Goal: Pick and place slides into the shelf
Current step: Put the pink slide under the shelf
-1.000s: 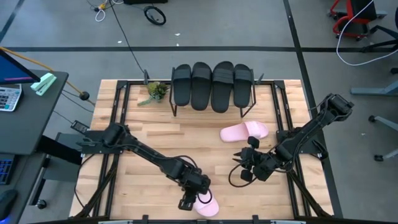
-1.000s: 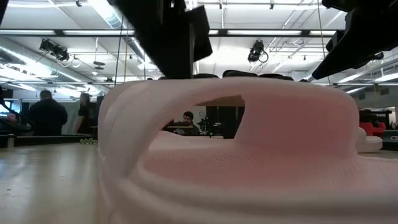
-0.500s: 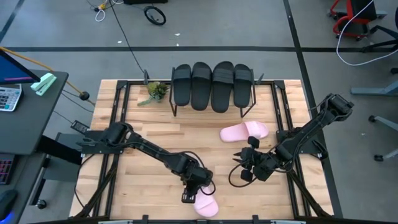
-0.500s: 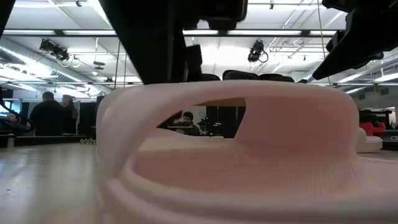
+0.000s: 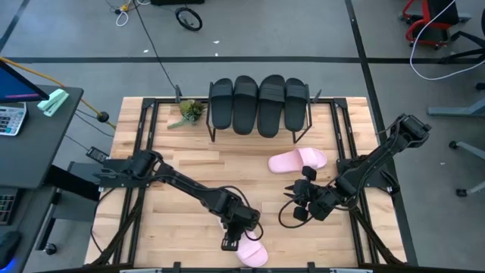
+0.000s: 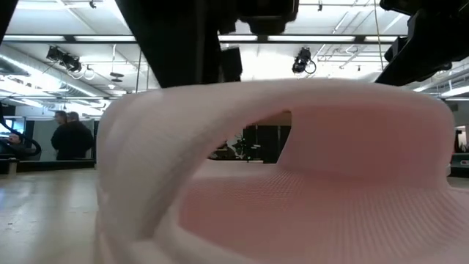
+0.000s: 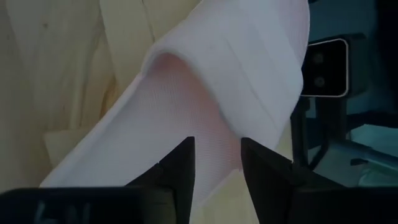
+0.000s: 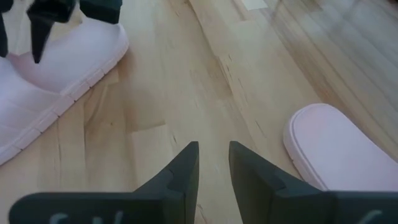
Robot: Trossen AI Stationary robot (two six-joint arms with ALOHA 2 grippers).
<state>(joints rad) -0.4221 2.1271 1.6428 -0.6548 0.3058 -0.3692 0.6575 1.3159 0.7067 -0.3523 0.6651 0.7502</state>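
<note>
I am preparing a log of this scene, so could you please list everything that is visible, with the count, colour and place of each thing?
black slides: four, black, side by side on the shelf at the table's far edge.
pink slides: two, pale pink; one lies on the table in front of the shelf, one at the near edge, under the left gripper.
shelf: one, thin black legs, its top hidden under the black slides.
small plant: one, green, left of the shelf.
table: one, light wooden slats.
people: dark figures, in the room behind.
left gripper: dark, at the near pink slide, fingers slightly apart.
right gripper: dark, low over bare table, between the pink slides.
</note>
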